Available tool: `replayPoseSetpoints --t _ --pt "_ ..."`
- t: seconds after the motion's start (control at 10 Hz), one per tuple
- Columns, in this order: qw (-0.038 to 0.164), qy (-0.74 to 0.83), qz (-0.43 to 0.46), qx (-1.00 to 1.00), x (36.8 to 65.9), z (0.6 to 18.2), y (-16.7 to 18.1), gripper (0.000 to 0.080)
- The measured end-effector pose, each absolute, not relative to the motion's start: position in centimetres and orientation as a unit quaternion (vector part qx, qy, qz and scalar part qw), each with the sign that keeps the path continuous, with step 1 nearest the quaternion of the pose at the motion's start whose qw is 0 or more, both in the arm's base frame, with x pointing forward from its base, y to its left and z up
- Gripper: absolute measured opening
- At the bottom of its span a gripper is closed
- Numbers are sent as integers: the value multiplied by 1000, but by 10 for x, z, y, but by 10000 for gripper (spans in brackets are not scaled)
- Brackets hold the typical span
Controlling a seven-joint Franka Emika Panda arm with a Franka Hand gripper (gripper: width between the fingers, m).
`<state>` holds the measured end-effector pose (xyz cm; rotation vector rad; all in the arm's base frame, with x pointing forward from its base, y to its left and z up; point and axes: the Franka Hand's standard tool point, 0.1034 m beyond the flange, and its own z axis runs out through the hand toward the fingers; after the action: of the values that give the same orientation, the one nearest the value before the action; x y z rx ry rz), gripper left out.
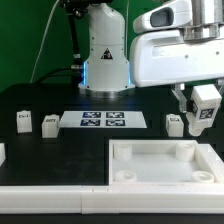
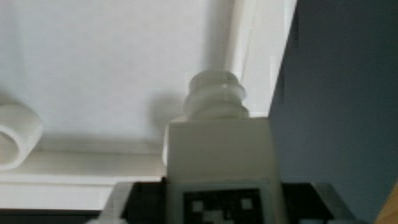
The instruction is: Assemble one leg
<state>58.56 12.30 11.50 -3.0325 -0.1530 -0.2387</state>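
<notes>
My gripper [image 1: 203, 112] is shut on a leg [image 1: 205, 97], a small white block with a black-and-white tag, and holds it in the air above the right rear corner of the large white tray-like piece [image 1: 160, 160]. In the wrist view the held leg [image 2: 222, 150] fills the middle, its threaded peg pointing at the tray's rim [image 2: 258, 60]; its tag shows between my dark fingers [image 2: 143, 205]. Three more legs stand on the table: two at the exterior view's left [image 1: 22, 121] [image 1: 49, 124] and one [image 1: 175, 124] just under my gripper.
The marker board [image 1: 103, 121] lies flat on the black table behind the tray. The robot base [image 1: 105, 50] stands at the back. A white ledge [image 1: 50, 190] runs along the front left. A rounded white socket [image 2: 15, 135] shows in the wrist view.
</notes>
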Motion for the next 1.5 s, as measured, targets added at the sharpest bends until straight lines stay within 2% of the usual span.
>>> replayPoseSetpoints --t 0.4,0.5,0.6,1.0,1.5 --pt "50 -49 -106 -992 590 115 123 285" --pt "53 -46 -172 -983 597 120 123 285" --pt "51 -50 -171 -983 588 111 120 285" --pt "52 -54 -186 -980 602 100 121 285" --pt "55 -51 -240 -968 611 96 119 287"
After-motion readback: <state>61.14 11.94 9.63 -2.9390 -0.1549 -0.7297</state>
